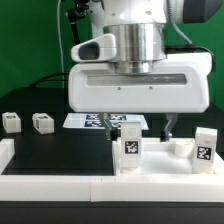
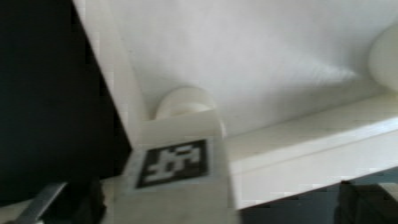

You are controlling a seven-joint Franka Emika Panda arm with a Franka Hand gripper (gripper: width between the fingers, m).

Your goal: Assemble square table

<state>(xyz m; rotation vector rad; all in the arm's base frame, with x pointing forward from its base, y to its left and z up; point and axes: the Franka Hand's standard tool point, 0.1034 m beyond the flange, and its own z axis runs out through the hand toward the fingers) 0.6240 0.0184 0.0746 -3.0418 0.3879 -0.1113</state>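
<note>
Square table slab (image 1: 60,160), leg (image 1: 130,150) upright on it, pincer (image 1: 142,133) spread wide astride leg

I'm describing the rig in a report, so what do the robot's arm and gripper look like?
The arm's white glossy shell runs into a silver-grey metal cylinder. The two-finger gripper has a wide white rounded box body with a dark slot across its front and two short dark fingers. No markings can be made out on them, but cables run along the arm.
</note>
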